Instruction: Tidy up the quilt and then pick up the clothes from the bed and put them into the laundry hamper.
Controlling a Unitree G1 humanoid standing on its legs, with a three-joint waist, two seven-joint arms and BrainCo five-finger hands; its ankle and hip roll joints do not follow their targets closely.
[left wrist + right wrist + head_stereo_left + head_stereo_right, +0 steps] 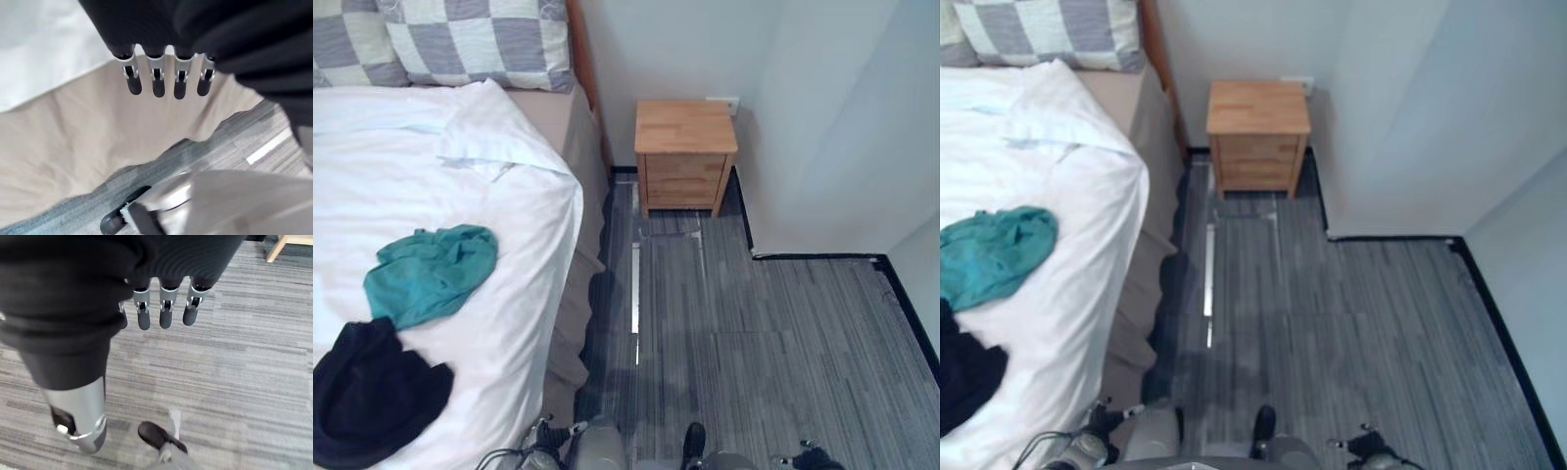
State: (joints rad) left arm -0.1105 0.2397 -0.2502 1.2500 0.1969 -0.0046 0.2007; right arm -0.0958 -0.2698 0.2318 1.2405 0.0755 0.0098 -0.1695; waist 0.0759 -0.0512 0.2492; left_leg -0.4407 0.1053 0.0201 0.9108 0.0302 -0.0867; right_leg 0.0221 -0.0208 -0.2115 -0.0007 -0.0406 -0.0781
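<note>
Our left hand (166,81) hangs relaxed, empty, beside the bed skirt (88,137); folded-back quilt (499,137) lies up-bed from it; right hand (164,308) relaxed, farther off.

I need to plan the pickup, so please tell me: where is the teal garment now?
The teal garment lies crumpled on the white quilt at the left of the left eye view, just beyond the black garment.

Clothes (429,272) amid bare quilt (509,211)
</note>
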